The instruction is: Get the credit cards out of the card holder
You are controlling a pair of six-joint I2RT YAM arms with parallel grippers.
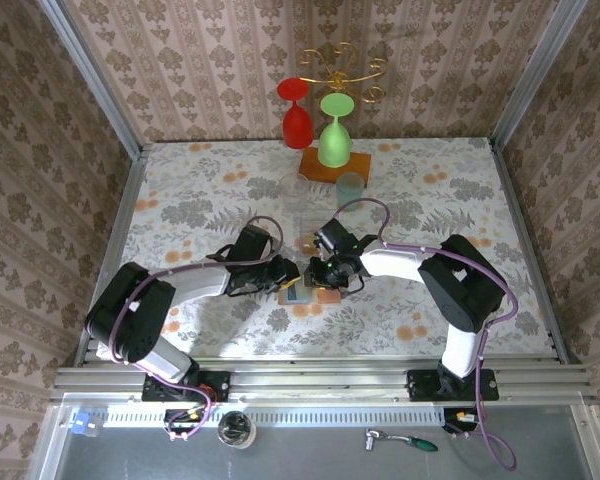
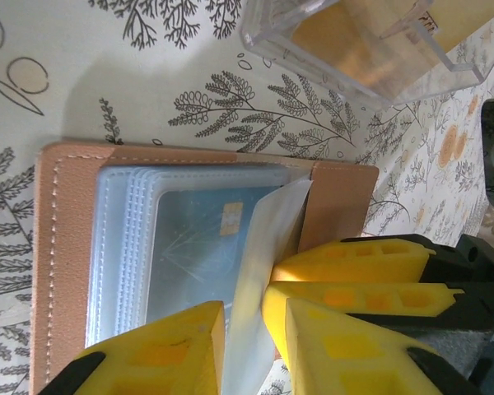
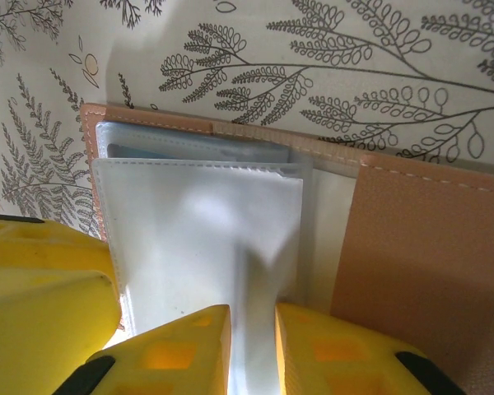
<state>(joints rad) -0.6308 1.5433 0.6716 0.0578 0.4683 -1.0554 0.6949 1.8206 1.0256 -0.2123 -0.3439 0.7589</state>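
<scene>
Over the open card holder (image 1: 300, 296), which lies flat on the table (image 1: 430, 190), we see the right gripper (image 3: 253, 321) part open at a clear sleeve (image 3: 198, 222) that stands up from the holder's stack. The left gripper (image 2: 253, 337) straddles the same sleeve, but we cannot tell whether it grips. A teal card (image 2: 198, 247) sits inside the holder's sleeves.

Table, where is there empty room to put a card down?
Bare table at the back left, between the wall and the red glass; at the right, past the right arm; in front, by the rail. Crowded in the middle: left pincer and right pincer meet at the holder.
</scene>
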